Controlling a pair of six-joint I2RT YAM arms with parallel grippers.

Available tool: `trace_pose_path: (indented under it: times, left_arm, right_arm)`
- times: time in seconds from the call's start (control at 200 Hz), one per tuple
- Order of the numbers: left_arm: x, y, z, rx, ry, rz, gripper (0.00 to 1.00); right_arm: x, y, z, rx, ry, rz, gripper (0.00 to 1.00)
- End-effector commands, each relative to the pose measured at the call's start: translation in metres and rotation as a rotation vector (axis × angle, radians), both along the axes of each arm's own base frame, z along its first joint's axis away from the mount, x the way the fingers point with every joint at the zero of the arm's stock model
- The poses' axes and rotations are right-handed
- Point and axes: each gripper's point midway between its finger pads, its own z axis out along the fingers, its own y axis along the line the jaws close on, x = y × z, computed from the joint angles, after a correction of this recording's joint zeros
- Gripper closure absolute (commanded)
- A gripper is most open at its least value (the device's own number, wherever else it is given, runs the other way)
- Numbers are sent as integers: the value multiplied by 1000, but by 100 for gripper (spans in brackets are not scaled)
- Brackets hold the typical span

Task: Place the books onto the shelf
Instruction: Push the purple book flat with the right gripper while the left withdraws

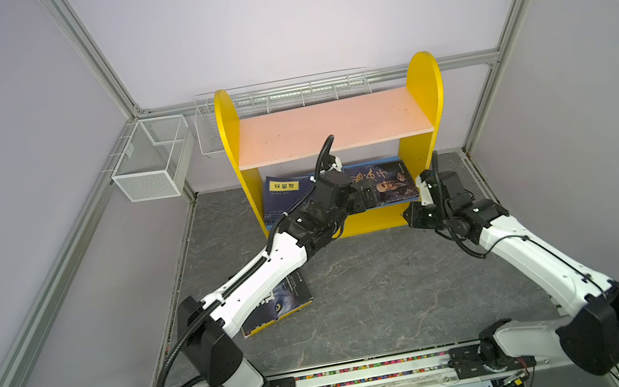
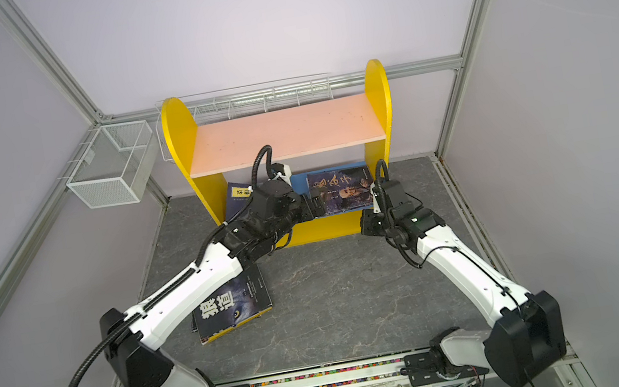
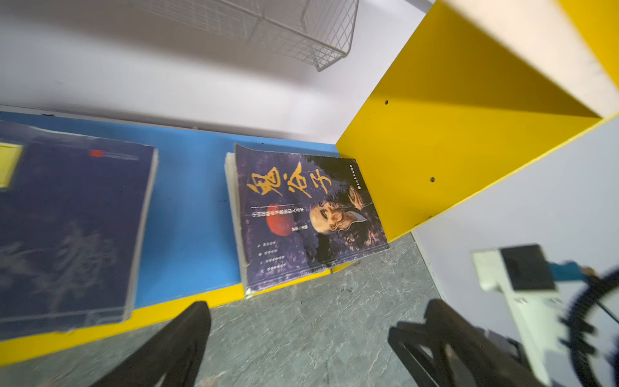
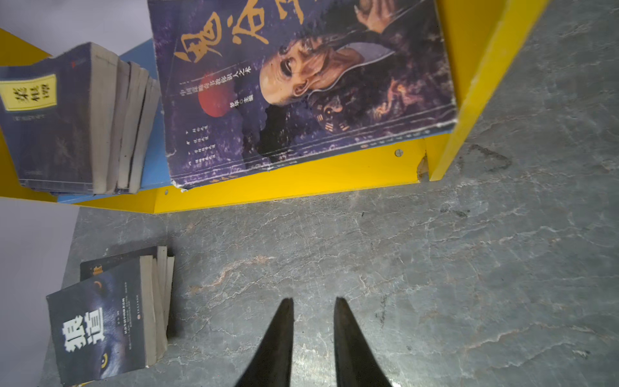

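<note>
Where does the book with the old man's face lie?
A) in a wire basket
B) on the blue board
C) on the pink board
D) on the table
B: in both wrist views the book lies flat on the blue board.

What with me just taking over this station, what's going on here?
Two robot arms are shelving books. A purple book and a navy stack already lie on the blue lower board of the shelf. A wolf-cover stack waits on the table under the left arm. The left hand hangs wide open before the shelf; the right hand, narrowly open, holds nothing.
</note>
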Motion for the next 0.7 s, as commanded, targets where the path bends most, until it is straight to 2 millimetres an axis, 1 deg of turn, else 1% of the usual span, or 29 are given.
trace_pose_path:
  times: [0.0, 0.06, 0.105, 0.115, 0.165, 0.22, 0.27, 0.35, 0.415, 0.48, 0.53, 0.545, 0.61, 0.695]
  left_arm:
    - [-7, 71, -39, 68, 111, 211, 0]
    - [-16, 110, -59, 44, 188, 306, 0]
    - [-24, 143, -75, 36, 235, 394, 0]
    - [-26, 150, -76, 28, 240, 413, 0]
    - [-38, 185, -94, 34, 283, 496, 0]
    - [-54, 223, -110, 38, 327, 586, 0]
    - [-67, 250, -121, 30, 364, 637, 0]
    - [-89, 284, -139, 6, 428, 696, 0]
    - [-104, 303, -152, -14, 473, 724, 0]
    - [-115, 314, -164, -33, 514, 734, 0]
    - [-120, 316, -176, -39, 561, 730, 0]
    - [-122, 316, -175, -54, 552, 723, 0]
    - [-127, 314, -189, -61, 597, 707, 0]
    - [-131, 311, -201, -60, 636, 689, 0]
  right_arm:
    - [16, 13, -6, 11, 49, -20, 78]
    - [24, 19, -12, 16, 79, -22, 78]
    - [30, 23, -16, 22, 96, -22, 79]
    - [31, 24, -17, 23, 99, -22, 79]
    - [37, 28, -21, 27, 111, -23, 79]
    - [41, 31, -25, 33, 121, -23, 80]
    - [45, 33, -27, 35, 128, -25, 79]
    - [51, 36, -32, 37, 137, -23, 79]
    - [55, 39, -32, 40, 135, -19, 80]
    - [60, 41, -33, 40, 134, -20, 79]
    - [63, 42, -32, 40, 131, -19, 80]
    - [64, 42, -32, 38, 131, -21, 80]
    - [67, 42, -33, 33, 125, -26, 80]
    - [71, 41, -33, 25, 119, -33, 80]
